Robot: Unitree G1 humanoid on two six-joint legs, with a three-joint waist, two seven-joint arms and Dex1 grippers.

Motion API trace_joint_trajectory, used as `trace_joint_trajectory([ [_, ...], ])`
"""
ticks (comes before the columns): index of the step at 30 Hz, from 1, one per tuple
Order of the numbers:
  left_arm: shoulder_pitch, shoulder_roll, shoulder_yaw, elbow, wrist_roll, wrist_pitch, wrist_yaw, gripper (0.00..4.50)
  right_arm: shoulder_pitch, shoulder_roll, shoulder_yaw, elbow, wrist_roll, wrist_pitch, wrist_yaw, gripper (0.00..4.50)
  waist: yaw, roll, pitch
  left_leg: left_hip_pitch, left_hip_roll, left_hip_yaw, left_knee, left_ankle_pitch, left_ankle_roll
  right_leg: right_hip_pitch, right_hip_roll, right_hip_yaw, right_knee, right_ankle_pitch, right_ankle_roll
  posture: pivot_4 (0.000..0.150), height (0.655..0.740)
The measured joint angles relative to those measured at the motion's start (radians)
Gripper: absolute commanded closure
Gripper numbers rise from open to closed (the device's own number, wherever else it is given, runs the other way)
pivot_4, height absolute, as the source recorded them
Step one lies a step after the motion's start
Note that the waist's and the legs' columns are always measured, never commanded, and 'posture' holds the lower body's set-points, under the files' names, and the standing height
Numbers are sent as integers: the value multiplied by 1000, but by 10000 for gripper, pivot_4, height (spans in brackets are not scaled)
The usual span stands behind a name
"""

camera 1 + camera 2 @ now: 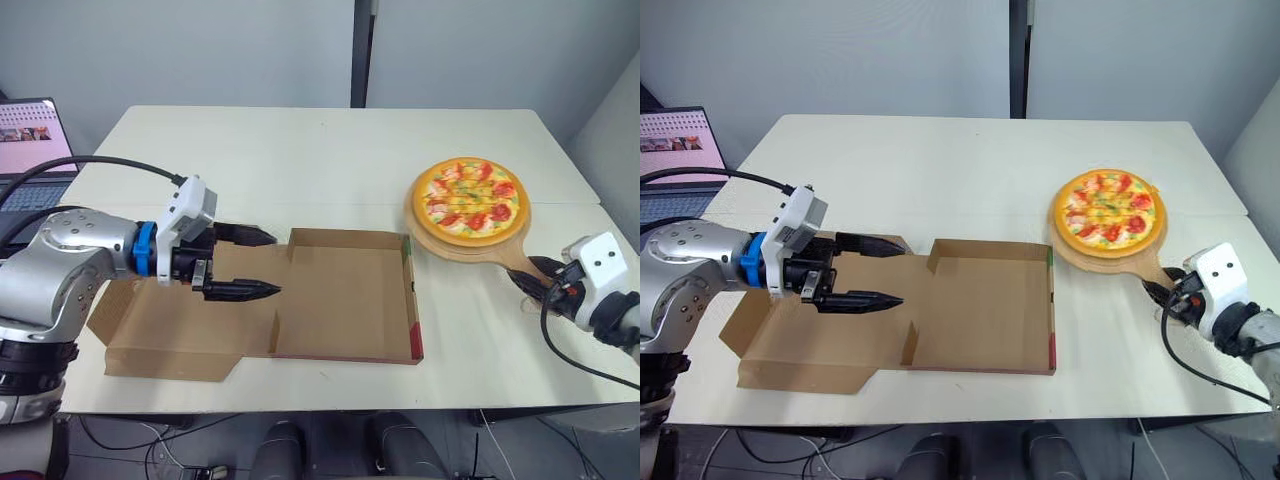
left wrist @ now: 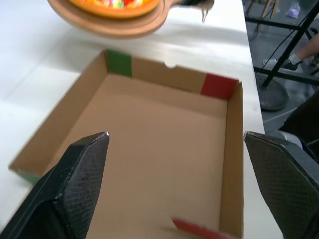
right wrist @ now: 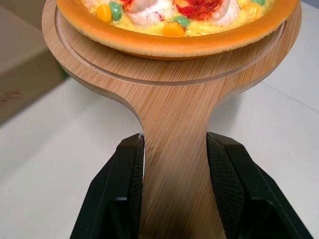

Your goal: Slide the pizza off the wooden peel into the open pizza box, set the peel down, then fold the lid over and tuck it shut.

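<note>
Right pincer [image 3: 174, 143]: clamped on the handle of the wooden peel [image 1: 440, 245], one finger on each edge, at the near right of the tabletop [image 1: 300, 160]. I think this grip is chosen so that the arm can carry and tilt the board.
Pizza box [image 1: 345, 300]: open and empty, close to the front edge. Its tray is on the side toward the peel, so the pizza has only a short way to go.
Lid [image 1: 170, 340]: unfolded flat on the tabletop, on the robot's left of the tray, so it does not block the way in.
Left pincer [image 1: 270, 263]: fingers apart, holding nothing, above the lid with the tips pointing to the tray. Probably it is placed there to steady the box or to fold the lid.
Peel position: just beside the far right corner of the box. If it rests or is a little lifted, I cannot tell.
Pizza [image 1: 472, 199]: whole, on the round part of the peel, not yet in the box.
Laptop [image 1: 30, 150]: at the far left, apart from the work.
</note>
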Motion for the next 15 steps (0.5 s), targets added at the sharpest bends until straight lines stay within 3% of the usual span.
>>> trace_joint_trajectory([
  [6, 35, 23, 24, 4, 8, -3, -2, 0, -75, -116, 82, -12, 24, 26, 109, 28861, 6, 0, 0, -2, 0, -2, 3, 0, 0, 0, 0, -2, 0, 0, 0, 1500, 7306],
  [15, 75, 30, 55, -19, 6, -3, 23, 0, -134, -147, 203, -26, 19, 25, 178, 28861, 9, 0, 0, -4, 0, -3, 6, 0, 0, 0, -1, -3, 0, 0, 0, 1500, 7306],
])
